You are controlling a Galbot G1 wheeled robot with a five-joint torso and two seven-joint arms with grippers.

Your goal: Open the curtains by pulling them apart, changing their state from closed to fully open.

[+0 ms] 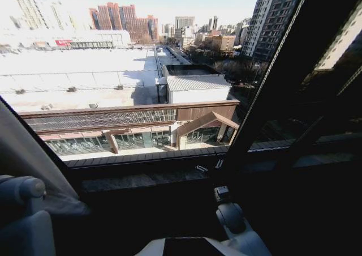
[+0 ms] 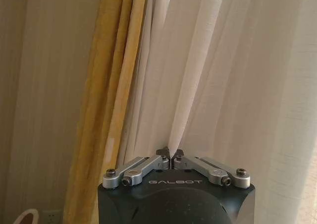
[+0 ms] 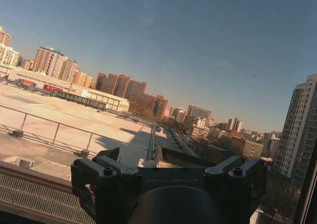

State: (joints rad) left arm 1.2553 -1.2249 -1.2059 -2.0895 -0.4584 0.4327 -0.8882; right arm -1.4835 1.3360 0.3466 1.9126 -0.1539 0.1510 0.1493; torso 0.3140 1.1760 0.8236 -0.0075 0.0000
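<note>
The curtains are sheer white pleated fabric hanging right in front of my left gripper. Its fingertips are shut together on a pleat that gathers down to them. In the head view a shaded strip of curtain hangs at the far left, above my left arm, and the window pane beside it is uncovered. My right gripper is open with nothing between its fingers, facing the glass and the city outside. The right arm is low at the bottom centre, below the sill.
A yellow drape hangs beside the white fabric, with a beige wall and a socket past it. A dark window frame bar slants across the right of the head view. The dark sill runs below the glass.
</note>
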